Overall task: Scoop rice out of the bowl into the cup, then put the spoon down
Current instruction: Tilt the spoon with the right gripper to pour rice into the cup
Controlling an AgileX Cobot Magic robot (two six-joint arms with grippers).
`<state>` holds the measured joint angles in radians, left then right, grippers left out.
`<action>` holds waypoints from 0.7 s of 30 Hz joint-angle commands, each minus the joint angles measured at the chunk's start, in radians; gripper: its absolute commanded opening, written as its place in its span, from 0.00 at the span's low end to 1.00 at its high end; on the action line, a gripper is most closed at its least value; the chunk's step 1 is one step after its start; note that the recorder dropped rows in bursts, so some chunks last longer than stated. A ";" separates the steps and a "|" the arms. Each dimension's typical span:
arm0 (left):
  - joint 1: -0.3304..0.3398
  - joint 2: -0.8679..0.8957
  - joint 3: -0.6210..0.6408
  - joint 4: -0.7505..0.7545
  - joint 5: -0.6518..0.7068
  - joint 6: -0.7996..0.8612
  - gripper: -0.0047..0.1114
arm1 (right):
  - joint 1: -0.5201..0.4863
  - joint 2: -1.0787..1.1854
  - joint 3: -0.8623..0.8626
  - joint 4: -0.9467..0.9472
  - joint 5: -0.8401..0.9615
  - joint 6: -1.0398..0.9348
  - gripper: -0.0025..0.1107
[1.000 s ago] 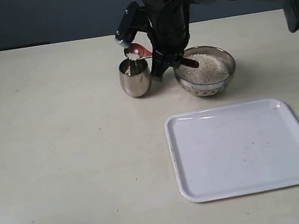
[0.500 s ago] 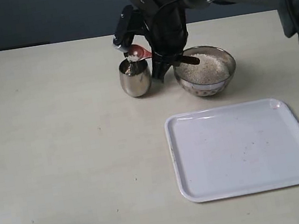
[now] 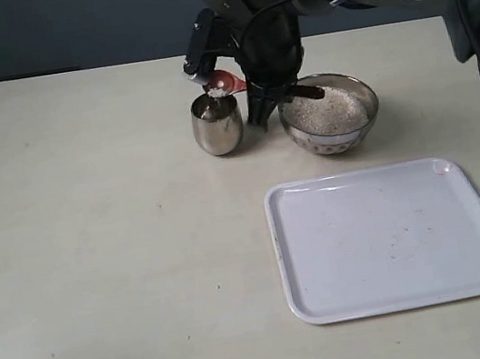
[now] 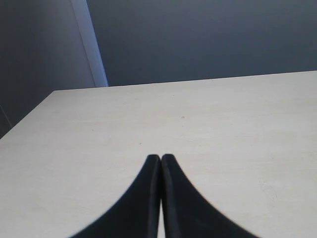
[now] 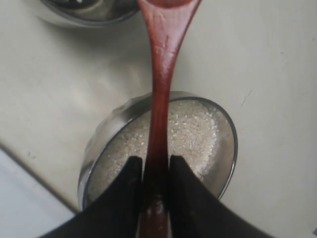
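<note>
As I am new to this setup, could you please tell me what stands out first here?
The right end effector grips a dark reddish-brown wooden spoon over the small shiny steel cup. Beside it sits a round steel bowl of white rice grains; a white rectangular tray lies nearer the camera.

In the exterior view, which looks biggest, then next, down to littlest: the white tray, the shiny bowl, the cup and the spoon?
Largest to smallest:
1. white tray
2. bowl
3. cup
4. spoon, but the arm hides most of its handle, so this ranks only the part that shows.
</note>
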<state>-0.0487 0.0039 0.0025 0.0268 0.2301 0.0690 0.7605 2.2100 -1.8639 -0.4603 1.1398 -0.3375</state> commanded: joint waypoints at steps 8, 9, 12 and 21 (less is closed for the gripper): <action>-0.004 -0.004 -0.003 0.001 -0.013 -0.002 0.04 | 0.031 -0.019 -0.005 -0.041 0.010 0.005 0.01; -0.004 -0.004 -0.003 0.001 -0.013 -0.002 0.04 | 0.034 -0.019 -0.005 -0.043 0.010 0.005 0.01; -0.004 -0.004 -0.003 0.001 -0.013 -0.002 0.04 | 0.040 -0.019 -0.005 -0.065 0.014 0.020 0.01; -0.004 -0.004 -0.003 0.001 -0.013 -0.002 0.04 | 0.044 -0.019 -0.005 -0.099 0.022 0.050 0.01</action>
<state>-0.0487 0.0039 0.0025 0.0268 0.2301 0.0690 0.8019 2.2039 -1.8639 -0.5465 1.1562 -0.2962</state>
